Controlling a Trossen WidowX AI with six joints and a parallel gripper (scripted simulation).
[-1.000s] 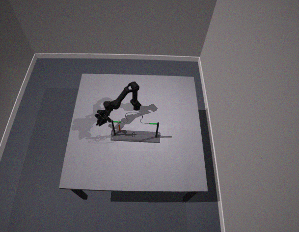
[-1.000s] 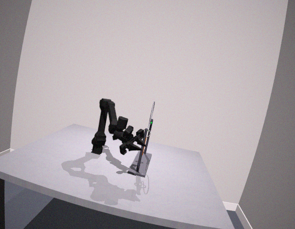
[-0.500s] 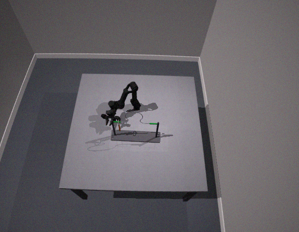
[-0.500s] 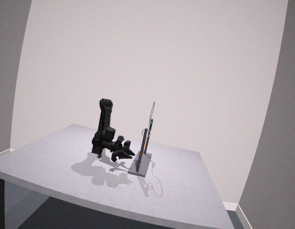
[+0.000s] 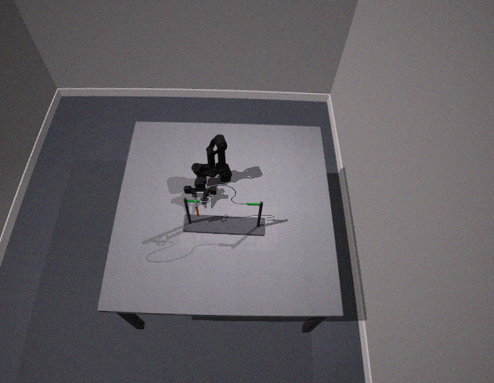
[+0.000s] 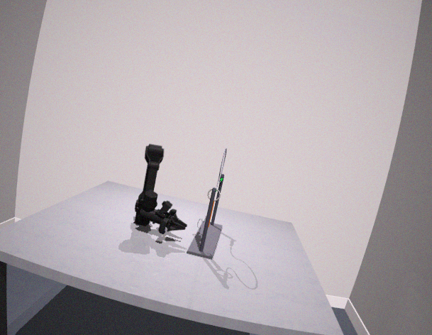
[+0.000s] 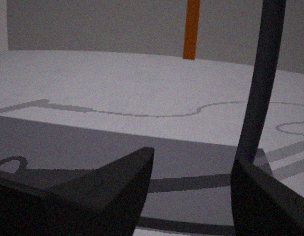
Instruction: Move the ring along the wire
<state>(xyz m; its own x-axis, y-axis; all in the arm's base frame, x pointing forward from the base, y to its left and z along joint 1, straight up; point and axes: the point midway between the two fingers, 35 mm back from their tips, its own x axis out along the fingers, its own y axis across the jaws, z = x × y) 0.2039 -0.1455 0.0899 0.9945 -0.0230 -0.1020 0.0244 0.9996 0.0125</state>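
Observation:
The ring (image 6: 208,194) hangs around the green part (image 5: 189,200) beside the left post (image 5: 187,212) of the top view, which is the near post (image 6: 205,235) in the exterior view. Its orange handle (image 5: 197,211) (image 7: 191,30) points down. The far green part (image 5: 253,204) (image 6: 221,179) is by the other post (image 5: 259,214). The thin grey wire (image 5: 234,193) (image 6: 223,158) arches up between them. My gripper (image 5: 204,201) (image 6: 186,226) (image 7: 193,163) is part open and empty, low on the robot's side of the stand. In the wrist view the handle is ahead, above the fingertips.
The grey base (image 5: 226,227) (image 6: 213,239) lies under the wire, just ahead of the fingers. In the wrist view a dark post (image 7: 265,65) rises right of the handle, behind the right finger. Shadows of the wire and ring fall on the table (image 5: 222,284) (image 6: 137,273).

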